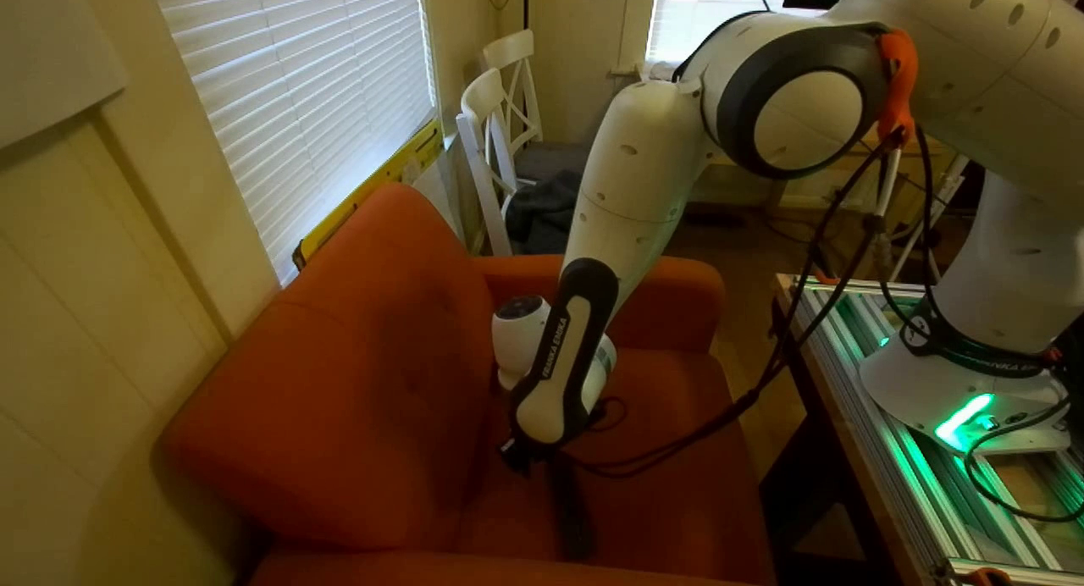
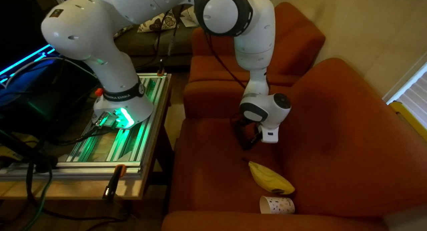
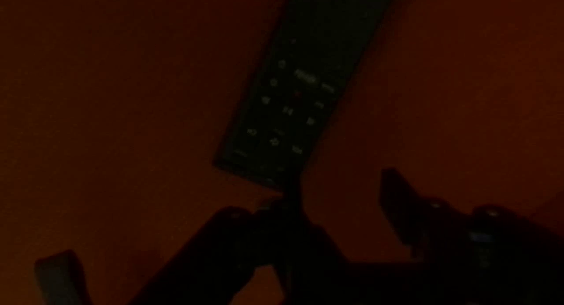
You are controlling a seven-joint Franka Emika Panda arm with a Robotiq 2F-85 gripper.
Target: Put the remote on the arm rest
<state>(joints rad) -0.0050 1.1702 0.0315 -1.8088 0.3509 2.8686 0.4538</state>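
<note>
Remote [image 3: 304, 89] flat on the armchair seat [image 1: 677, 518], buttons up, one end near the edge where the arm rest [image 1: 474, 571] rises. Your tool [image 3: 341, 181] has its jaws partway apart, holding nothing; one tip overlaps a corner of the remote in the wrist view, but you cannot tell whether they touch. Toward the seat's opposite edge: banana [image 2: 272, 179], then speckled cup [image 2: 282, 205] on its side.

A yellow banana [image 2: 271, 179] lies near the back edge of an orange seat [image 2: 206, 177], a speckled white cup [image 2: 280, 205] on its side at the rear corner beside it; dark cloth [image 1: 546, 209] rests on a white chair [image 1: 483, 97] near lowered blinds [image 1: 322, 86].
</note>
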